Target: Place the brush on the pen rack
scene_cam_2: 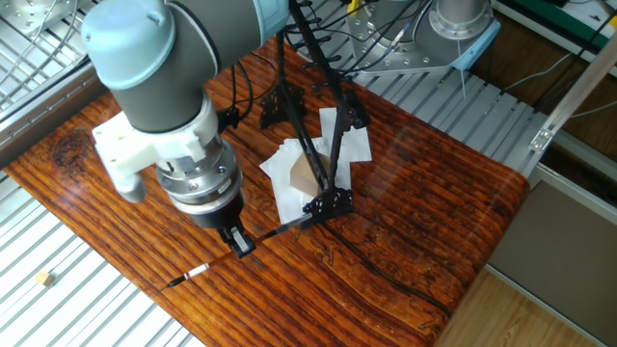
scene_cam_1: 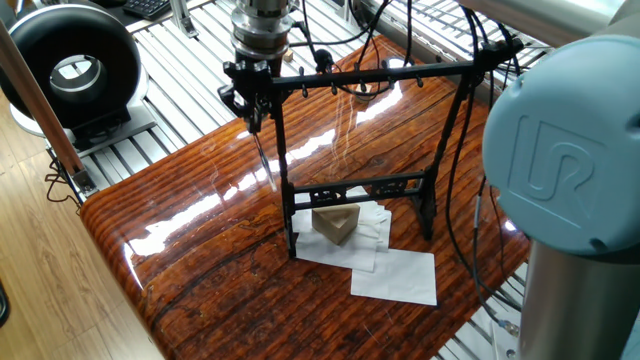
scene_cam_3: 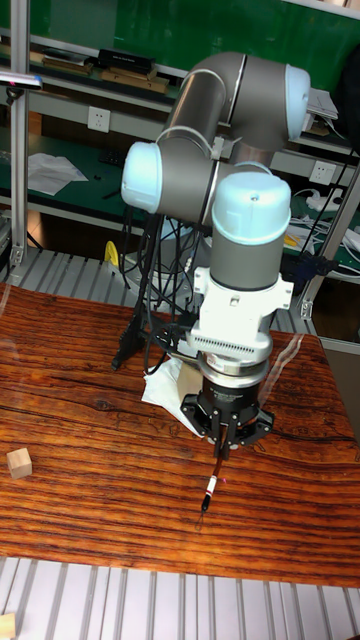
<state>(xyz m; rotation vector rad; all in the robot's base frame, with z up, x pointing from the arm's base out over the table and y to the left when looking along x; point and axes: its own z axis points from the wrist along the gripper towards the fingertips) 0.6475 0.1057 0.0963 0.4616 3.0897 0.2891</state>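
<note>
Hanging brush [scene_cam_1: 263,160] in hand [scene_cam_1: 253,112]

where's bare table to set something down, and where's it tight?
Free: the glossy table between its near rounded corner and the pen rack, and the strip past the rack toward the far table edge. Tight: under the rack, where white papers and a tan wedge block lie, and by the gripper holding the brush.
</note>
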